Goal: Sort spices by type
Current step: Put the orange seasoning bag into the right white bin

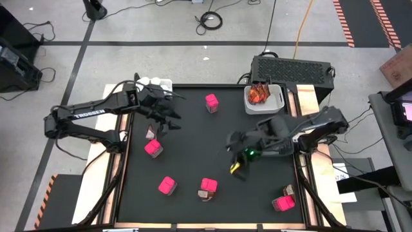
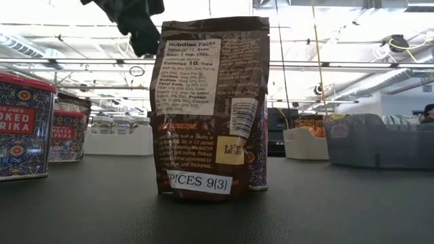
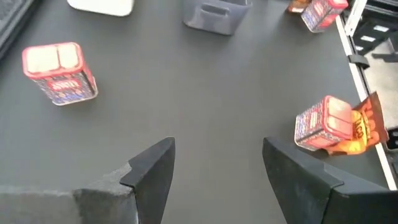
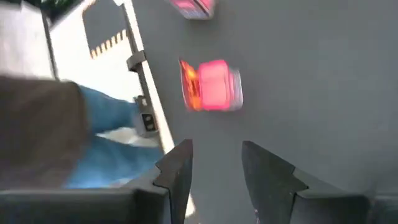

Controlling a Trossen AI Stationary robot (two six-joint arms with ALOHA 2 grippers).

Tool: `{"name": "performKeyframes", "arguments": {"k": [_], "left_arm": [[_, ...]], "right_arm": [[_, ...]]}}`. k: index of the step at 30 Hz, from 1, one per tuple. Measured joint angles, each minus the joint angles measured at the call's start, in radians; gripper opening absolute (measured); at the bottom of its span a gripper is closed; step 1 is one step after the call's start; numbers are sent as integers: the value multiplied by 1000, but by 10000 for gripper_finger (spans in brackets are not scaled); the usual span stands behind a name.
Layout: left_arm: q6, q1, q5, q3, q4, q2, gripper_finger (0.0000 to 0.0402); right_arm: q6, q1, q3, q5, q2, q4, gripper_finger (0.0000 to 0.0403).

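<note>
Left hand hangs over the bench's left rear part, its fingers parted with only bare mat between them in the left wrist view; it holds nothing. Just below it in the high view sits a pink box with a sachet touching its far side. More boxes are scattered rightward: one at the front left, one near the front middle with a sachet against it, one at the rear middle, and one in the front right corner, again paired with a sachet.

White-capped jars cluster at the left rear corner, and the white bin at the right rear already holds sachets.

Right hand hovers right of centre. Its fingers stand partly apart and empty, and a box shows beyond them on the mat.

The boxes look stiff and light, probably best pinched across two flat opposite sides, squarely, so they do not twist. The sachets look thin, crinkly and slippery; a pinch on the upper sealed edge seems safest, and any sachet leaning on a box may drag or topple with it. The jars, being round and smooth, would likely want a grip across the body below the cap.
</note>
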Motion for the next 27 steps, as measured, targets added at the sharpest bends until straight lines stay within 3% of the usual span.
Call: {"name": "performKeyframes", "arguments": {"k": [6,10,15,18,24,27], "left_arm": [[-3,1,22,0,-17,24,247],[-59,1,14,0,-76,23,247],[-185,-6,31,0,-122,18,247],[-169,-26,46,0,-134,18,247],[-36,-52,34,0,-137,18,247],[-9,-61,23,0,-116,18,247]], "right_arm": [[-320,35,1,37,140,118,135],[-319,13,-1,12,226,145,135],[-230,-18,-1,-157,282,200,135],[-58,-41,-1,-185,285,248,135],[748,-71,0,-164,283,333,134],[1048,-25,11,-13,280,416,132]]}}
